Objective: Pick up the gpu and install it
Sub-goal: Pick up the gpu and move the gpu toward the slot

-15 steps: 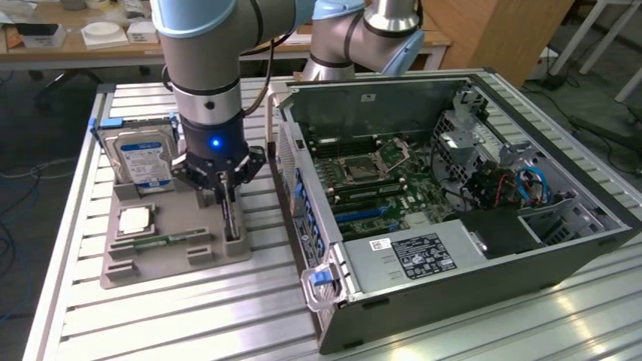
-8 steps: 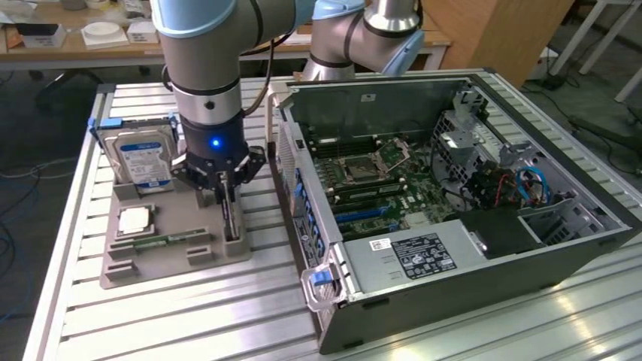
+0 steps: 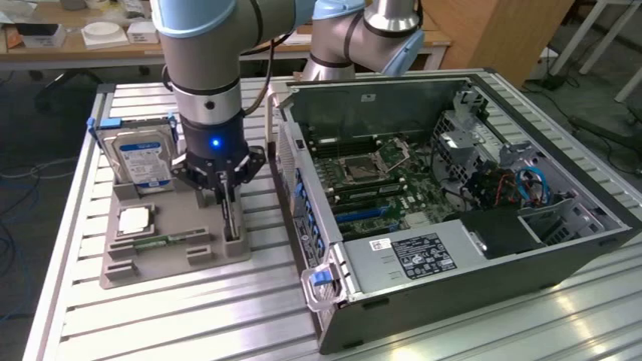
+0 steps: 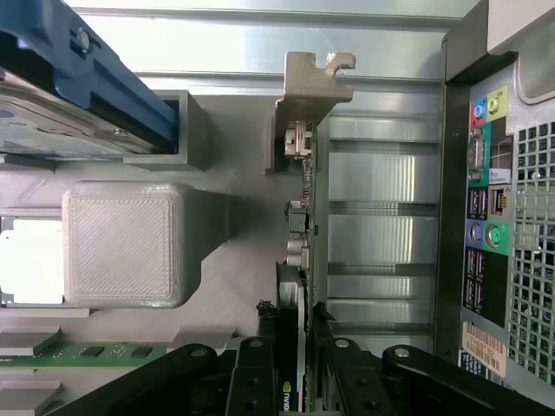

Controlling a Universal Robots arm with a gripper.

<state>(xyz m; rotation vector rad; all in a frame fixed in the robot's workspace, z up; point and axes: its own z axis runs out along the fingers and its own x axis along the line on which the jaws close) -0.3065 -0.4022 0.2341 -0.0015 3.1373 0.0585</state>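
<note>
On the slatted aluminium tabletop (image 3: 201,316), the gpu (image 4: 297,224) stands edge-up in the grey holder tray (image 3: 171,263), left of the open computer case (image 3: 452,256). The gripper (image 4: 299,347), narrowed, seemingly pinches it for lifting.

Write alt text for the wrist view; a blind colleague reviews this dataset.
The end effector is closed on the gpu, which stands on edge in a grey holder, silver bracket at its far end. A hard drive sits on one side, the rear ports of the computer case on the other.
</note>
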